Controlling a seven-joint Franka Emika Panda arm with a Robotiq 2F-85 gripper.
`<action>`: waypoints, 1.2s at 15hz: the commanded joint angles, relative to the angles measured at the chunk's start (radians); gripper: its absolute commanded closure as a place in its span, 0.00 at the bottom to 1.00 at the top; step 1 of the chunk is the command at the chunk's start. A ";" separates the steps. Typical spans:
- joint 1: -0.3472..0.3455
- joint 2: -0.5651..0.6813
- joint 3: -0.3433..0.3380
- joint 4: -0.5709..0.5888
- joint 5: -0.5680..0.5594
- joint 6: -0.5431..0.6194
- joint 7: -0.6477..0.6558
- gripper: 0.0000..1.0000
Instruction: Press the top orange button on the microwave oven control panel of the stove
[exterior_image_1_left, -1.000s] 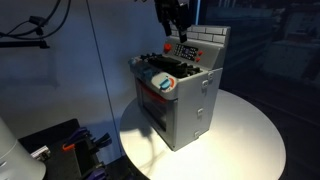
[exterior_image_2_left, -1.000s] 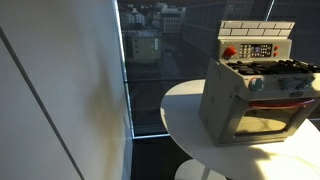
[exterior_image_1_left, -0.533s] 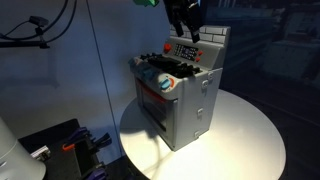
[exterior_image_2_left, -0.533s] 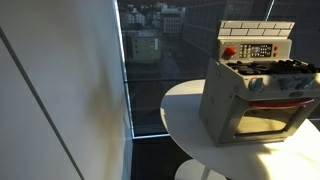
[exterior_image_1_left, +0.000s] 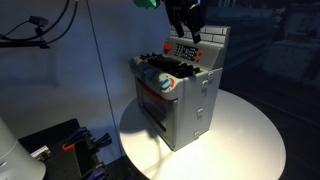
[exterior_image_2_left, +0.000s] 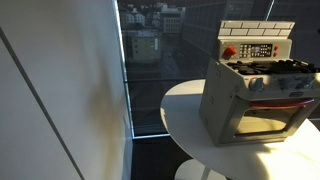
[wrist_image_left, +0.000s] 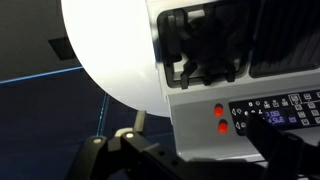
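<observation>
A grey toy stove (exterior_image_1_left: 182, 95) stands on a round white table (exterior_image_1_left: 245, 140); it also shows in an exterior view (exterior_image_2_left: 255, 95). Its upright back panel (exterior_image_2_left: 258, 50) carries a dark keypad and orange-red buttons (exterior_image_2_left: 229, 52) at one end. In the wrist view two orange buttons sit one above the other (wrist_image_left: 218, 108) (wrist_image_left: 222, 126) beside the keypad (wrist_image_left: 275, 112). My gripper (exterior_image_1_left: 187, 28) hangs just above the back panel and looks open and empty. In the wrist view (wrist_image_left: 198, 135) one dark finger lies over the keypad, beside the buttons.
The stove's cooktop has black burners (wrist_image_left: 205, 45) and front knobs (exterior_image_1_left: 165, 85). A glass wall or window (exterior_image_2_left: 150, 60) is beside the table. Dark equipment sits near the table's edge, and cables hang above it.
My gripper moved sideways and slightly down towards the back panel between one second ago and half a second ago. It has moved only slowly since.
</observation>
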 joint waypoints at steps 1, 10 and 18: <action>-0.006 0.024 0.002 0.006 -0.001 0.023 0.005 0.00; 0.001 0.131 0.008 0.030 0.007 0.156 0.017 0.00; 0.004 0.230 0.007 0.102 0.042 0.163 0.006 0.00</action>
